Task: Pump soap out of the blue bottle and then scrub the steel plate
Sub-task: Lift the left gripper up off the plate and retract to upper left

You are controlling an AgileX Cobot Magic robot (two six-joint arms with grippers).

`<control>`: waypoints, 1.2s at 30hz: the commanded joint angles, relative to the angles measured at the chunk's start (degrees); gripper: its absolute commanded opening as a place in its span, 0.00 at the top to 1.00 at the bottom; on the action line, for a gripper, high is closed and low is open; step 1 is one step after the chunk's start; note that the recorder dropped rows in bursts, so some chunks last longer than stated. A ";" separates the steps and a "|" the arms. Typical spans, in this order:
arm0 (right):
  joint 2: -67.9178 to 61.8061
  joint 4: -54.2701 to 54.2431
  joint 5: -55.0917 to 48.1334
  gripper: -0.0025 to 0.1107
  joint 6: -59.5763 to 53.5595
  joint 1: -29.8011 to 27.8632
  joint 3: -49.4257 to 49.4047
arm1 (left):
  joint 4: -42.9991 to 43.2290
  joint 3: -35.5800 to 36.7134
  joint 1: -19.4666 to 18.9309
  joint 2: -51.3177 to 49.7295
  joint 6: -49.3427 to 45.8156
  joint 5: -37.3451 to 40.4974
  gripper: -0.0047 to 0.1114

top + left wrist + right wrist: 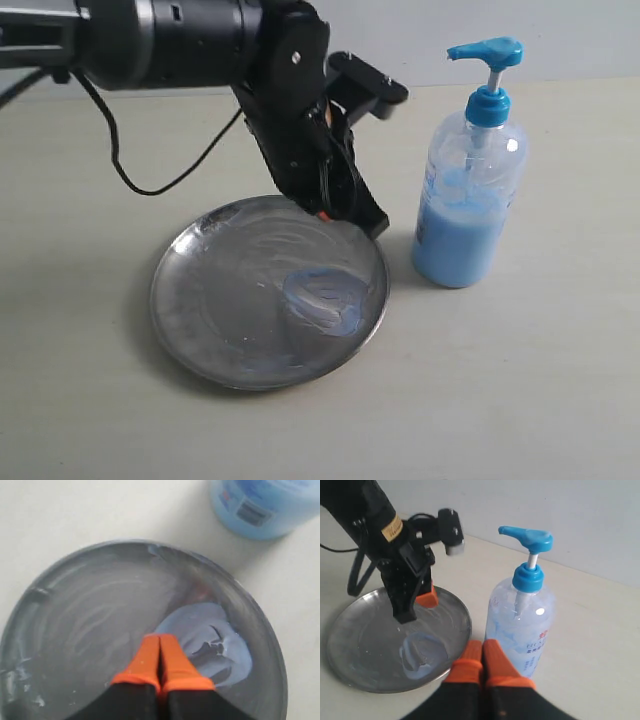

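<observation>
Steel plate [200,300] flat on bench [520,400], surface streaky with thin whitish smear. Soap [325,295]: light-blue blob inside plate, toward the rim nearest blue bottle [465,220]. Bottle upright on bench just beside plate, clear of rim, part full. Left claw [160,642] clenched, orange fingertips pressed together, nothing between them. It is angled down over plate, just beside soap; not touching plate. Right claw [483,647] clenched, empty, outside plate, near bottle.

A pale cream tabletop [520,400] meets a plain light grey wall [590,40] behind.
</observation>
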State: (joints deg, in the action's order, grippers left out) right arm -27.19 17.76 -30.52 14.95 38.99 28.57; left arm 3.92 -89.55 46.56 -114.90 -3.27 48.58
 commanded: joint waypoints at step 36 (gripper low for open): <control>0.55 0.72 1.57 0.98 0.12 -0.02 -2.60 | 0.04 33.68 -3.76 62.77 9.89 -11.15 0.96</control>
State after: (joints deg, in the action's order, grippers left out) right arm -27.19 17.90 -29.97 15.04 38.99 26.24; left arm 3.92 -58.90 42.93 -57.07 5.59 39.45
